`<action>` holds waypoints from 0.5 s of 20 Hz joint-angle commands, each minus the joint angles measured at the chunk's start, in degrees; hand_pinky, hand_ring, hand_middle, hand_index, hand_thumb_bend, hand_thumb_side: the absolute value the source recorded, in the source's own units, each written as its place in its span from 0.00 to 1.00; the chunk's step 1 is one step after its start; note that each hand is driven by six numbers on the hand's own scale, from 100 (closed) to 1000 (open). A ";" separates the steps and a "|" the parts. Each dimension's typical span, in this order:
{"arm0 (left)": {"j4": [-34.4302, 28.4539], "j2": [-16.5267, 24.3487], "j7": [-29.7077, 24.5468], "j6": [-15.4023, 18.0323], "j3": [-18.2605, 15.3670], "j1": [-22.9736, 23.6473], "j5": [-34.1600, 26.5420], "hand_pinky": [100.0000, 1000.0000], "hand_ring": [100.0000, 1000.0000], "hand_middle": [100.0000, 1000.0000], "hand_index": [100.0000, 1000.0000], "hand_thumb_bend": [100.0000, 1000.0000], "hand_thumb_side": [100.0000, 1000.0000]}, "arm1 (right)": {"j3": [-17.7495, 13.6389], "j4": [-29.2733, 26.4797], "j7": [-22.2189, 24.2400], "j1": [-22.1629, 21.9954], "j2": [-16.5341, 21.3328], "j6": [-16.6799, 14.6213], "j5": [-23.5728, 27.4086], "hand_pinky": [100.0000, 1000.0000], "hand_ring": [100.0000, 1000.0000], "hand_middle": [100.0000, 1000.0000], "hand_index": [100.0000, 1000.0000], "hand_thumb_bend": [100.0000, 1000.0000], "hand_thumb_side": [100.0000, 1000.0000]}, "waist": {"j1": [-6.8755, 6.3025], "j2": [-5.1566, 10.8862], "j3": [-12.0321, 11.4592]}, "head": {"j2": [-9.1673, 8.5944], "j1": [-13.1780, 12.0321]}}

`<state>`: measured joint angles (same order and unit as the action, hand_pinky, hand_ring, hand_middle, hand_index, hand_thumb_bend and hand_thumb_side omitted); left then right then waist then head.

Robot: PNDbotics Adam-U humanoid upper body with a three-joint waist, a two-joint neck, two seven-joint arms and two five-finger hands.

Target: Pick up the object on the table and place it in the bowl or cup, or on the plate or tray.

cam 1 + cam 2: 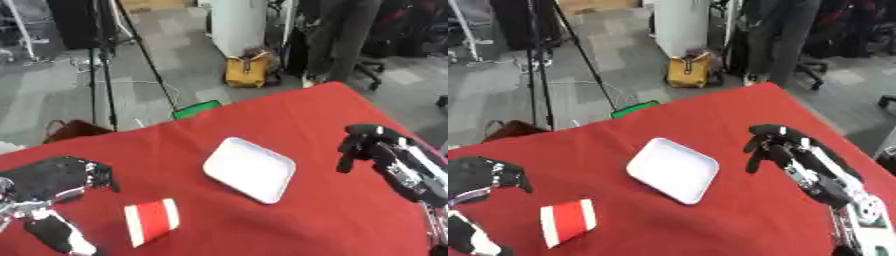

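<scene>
Even, diffuse room light, fairly bright, no single source to pick out; shadows are soft, only faint dark patches under the white tray (250,169) and the red cup (152,220) on the red tablecloth (289,120). Whole scene is soft and smeary, with the right hand (773,145) and left hand (61,176) blurred at their edges. No glare; the white tray looks slightly washed out, background floor equally unsharp.

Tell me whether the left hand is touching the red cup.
Apart. In the left eye view, a strip of red tablecloth shows between the left hand and the red cup, which lies on its side nearer the camera.
</scene>
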<state>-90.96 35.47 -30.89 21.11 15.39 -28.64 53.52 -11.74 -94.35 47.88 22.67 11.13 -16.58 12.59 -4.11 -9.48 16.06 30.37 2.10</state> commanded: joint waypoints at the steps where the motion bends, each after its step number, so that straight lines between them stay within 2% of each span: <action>1: 4.57 -1.63 2.07 1.09 1.04 -2.07 1.80 0.56 0.61 0.62 0.76 1.00 0.68 | 0.15 -0.68 2.22 0.66 0.52 -2.12 0.05 0.48 0.45 0.59 0.85 0.00 0.54 | 0.34 0.96 0.13 | 0.35 0.05; 4: 7.23 -3.56 4.40 1.51 2.18 -3.04 1.84 0.56 0.60 0.62 0.76 1.00 0.68 | 0.17 -0.61 2.29 0.65 0.45 -2.18 0.06 0.48 0.45 0.59 0.85 0.00 0.54 | 0.39 0.94 0.28 | 0.36 0.14; 10: 7.95 -5.56 7.14 1.07 3.72 -4.10 2.35 0.56 0.60 0.62 0.76 1.00 0.70 | 0.20 -0.56 2.37 0.61 0.34 -2.19 0.09 0.48 0.45 0.59 0.85 0.00 0.54 | 0.44 0.95 0.44 | 0.38 0.01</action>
<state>-82.65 29.43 -24.44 22.28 19.21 -31.73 55.59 -11.59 -94.22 47.89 22.67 10.85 -16.57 12.60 -4.08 -9.48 16.47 30.58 2.13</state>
